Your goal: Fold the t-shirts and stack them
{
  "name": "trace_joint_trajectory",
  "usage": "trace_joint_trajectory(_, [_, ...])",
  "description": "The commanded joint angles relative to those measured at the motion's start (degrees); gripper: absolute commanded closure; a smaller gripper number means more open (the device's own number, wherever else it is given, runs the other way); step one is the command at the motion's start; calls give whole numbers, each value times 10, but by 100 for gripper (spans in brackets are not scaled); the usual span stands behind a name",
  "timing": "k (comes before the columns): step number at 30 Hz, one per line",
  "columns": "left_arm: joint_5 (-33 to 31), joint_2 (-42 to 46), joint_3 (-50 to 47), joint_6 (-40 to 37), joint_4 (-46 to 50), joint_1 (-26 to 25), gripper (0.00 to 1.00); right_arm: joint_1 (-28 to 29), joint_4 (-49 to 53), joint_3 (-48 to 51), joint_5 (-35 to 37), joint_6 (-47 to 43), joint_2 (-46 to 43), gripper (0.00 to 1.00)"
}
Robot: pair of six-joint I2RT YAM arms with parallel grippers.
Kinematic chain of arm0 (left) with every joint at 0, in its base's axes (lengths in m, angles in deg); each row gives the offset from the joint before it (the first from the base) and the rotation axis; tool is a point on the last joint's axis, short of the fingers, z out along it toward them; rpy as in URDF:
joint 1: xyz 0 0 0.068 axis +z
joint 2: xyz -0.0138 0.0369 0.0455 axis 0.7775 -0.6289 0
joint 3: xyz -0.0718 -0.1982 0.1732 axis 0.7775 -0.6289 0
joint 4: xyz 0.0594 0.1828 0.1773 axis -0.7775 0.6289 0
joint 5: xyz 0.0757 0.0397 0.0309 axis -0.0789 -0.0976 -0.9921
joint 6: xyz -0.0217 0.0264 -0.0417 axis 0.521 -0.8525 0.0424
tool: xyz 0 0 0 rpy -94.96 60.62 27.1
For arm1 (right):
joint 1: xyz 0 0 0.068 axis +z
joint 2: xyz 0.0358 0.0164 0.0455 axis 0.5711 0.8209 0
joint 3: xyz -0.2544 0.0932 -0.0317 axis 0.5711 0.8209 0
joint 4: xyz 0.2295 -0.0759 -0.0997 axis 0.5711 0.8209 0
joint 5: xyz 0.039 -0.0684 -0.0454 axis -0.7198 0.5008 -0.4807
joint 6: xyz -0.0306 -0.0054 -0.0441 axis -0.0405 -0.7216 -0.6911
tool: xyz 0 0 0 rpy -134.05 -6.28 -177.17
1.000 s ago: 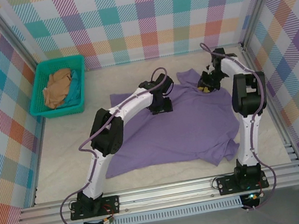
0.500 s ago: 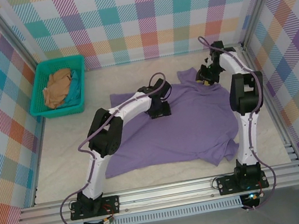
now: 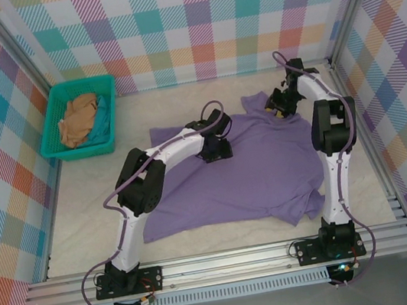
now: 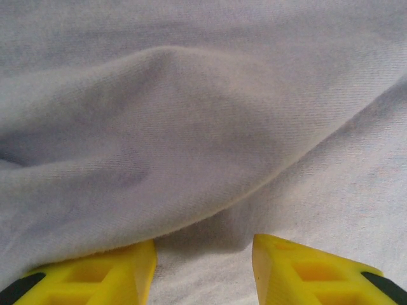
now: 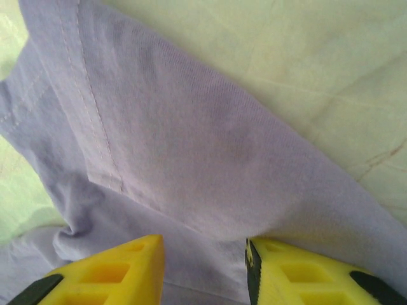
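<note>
Top view bright and even: diffuse overhead light, no glare, sharp edge to edge. Only soft, short shadows under the left arm (image 3: 159,155) on the lavender t-shirt (image 3: 261,170). Left wrist view dimmer, greyish. Cloth close and soft, left gripper's fingertips (image 4: 95,273) blurred at the near edge. Right wrist view brighter — hem stitching (image 5: 95,121) crisp, table (image 5: 305,57) with greenish cast, right gripper's fingertips (image 5: 108,273) blurred.

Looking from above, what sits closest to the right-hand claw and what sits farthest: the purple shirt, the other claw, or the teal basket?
1. Lavender t-shirt, its sleeve right under the right gripper.
2. Left gripper, mid-table, to its left.
3. Teal basket, far left corner.
</note>
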Motion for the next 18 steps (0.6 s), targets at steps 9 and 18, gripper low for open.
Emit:
trace_joint_trajectory(9, [31, -28, -53, 19, 13, -25, 55, 4, -81, 0, 2, 121, 38, 73])
trace_joint_trajectory(18, [32, -17, -107, 28, -5, -47, 55, 2, -61, -109, 35, 144, 71, 94])
